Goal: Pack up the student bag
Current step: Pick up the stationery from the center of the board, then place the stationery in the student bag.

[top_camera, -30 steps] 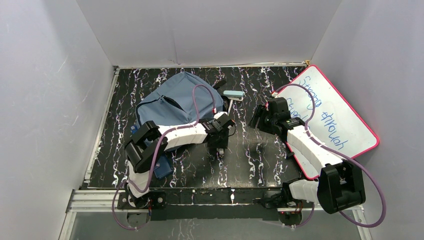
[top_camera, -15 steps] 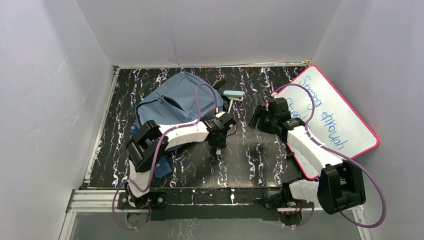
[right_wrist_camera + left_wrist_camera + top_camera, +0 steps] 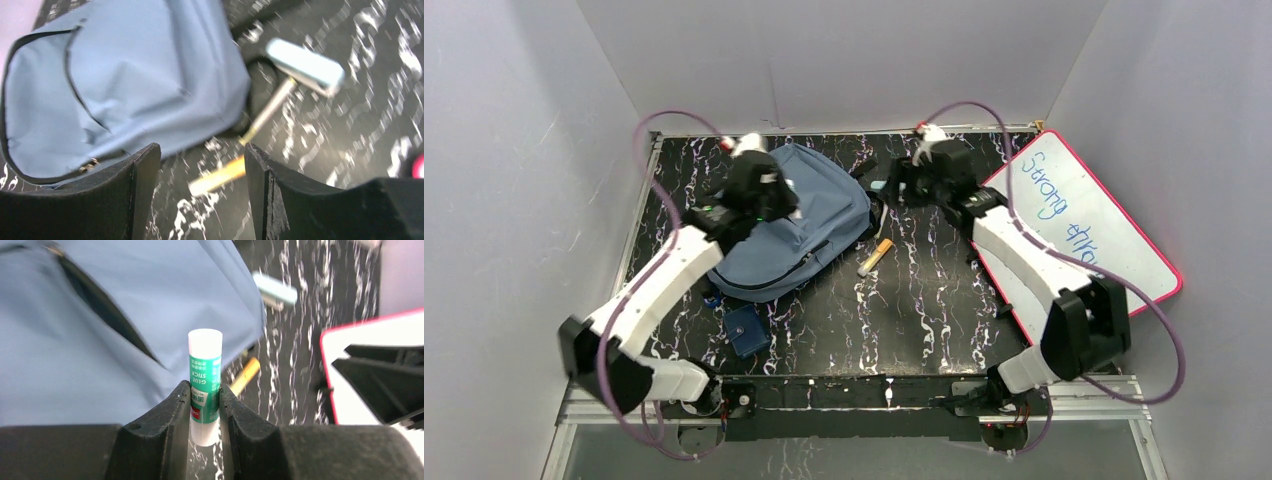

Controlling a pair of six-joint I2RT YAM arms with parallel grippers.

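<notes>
The slate-blue student bag (image 3: 804, 225) lies flat at the back left of the table, its black zippers showing. My left gripper (image 3: 759, 185) hovers over the bag's far part and is shut on a green and white glue stick (image 3: 205, 375), held upright between the jaws above the bag's edge (image 3: 75, 340). My right gripper (image 3: 902, 186) is open and empty at the back centre, just right of the bag (image 3: 125, 75). Below its jaws lies an orange marker (image 3: 220, 175).
The orange marker (image 3: 874, 257) lies on the table right of the bag. A light-blue eraser (image 3: 305, 66) and a thin pen (image 3: 267, 112) lie by the bag's far right corner. A pink-framed whiteboard (image 3: 1089, 230) leans at the right. A small dark-blue pouch (image 3: 746, 332) lies near the front left.
My left arm has swung from the table's middle to above the bag's far part. My right arm has reached to the back centre. The bag lies where it was.
</notes>
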